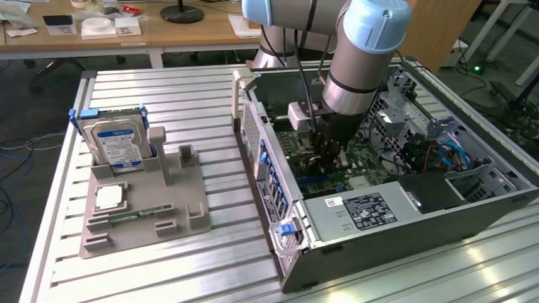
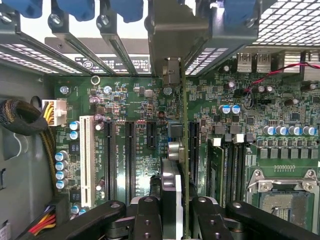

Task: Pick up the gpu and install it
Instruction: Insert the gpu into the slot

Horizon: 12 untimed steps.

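Now: arm (image 1: 362, 57) reaches straight down into the open computer case (image 1: 404, 221), centre-right of the exterior frame. Pincer (image 1: 324, 161) sits low over the motherboard (image 2: 135, 100).

Pincer state: the two fingers (image 2: 150, 215) are closed in on the gpu (image 2: 172, 150), which stands clamped between them. No gap shows on either side of the card.

Gpu position: seen edge-on from the wrist, a thin upright line. It is off the surface (image 1: 168, 95), inside the case, directly under the pincer. Its long axis runs away from the pincer toward the case's rear wall. Its metal bracket end (image 2: 167, 72) is near the rear slot openings.

Key relation: the card's edge runs parallel to the long black expansion slots (image 2: 129, 155). It lies between the bank of those slots and the memory slots beside the processor socket (image 2: 282, 200). One short black slot (image 2: 192, 145) is just beside the card's edge. Card and slot look closely aligned. Cannot tell whether the edge connector has entered the slot or hangs just above it.

At the exterior view's left, well apart: grey fixture (image 1: 143, 208) on the surface, holding the hard drive (image 1: 118, 142) upright.
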Available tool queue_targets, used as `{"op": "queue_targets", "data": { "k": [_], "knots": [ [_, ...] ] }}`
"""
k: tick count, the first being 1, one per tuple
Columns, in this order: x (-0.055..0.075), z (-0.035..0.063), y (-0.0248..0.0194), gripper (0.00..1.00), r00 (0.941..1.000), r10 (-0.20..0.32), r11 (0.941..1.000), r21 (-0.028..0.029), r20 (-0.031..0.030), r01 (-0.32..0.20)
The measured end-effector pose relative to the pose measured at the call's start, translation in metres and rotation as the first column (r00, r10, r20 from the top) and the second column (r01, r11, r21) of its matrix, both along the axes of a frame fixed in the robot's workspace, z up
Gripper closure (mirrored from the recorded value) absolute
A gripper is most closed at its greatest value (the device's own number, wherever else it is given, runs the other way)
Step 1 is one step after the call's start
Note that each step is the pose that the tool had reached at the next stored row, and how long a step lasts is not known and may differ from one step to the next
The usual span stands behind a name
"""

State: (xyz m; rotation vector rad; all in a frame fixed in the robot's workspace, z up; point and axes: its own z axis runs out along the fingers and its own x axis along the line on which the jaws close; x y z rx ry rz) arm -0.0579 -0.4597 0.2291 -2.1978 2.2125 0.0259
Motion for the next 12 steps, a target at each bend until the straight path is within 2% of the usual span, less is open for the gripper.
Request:
{"op": "queue_targets", "data": {
  "k": [12],
  "knots": [
    [-0.0004, -0.003, 0.0002, 0.72, 1.0, 0.0, 1.0, -0.0003, -0.0001, 0.0]
  ]
}}
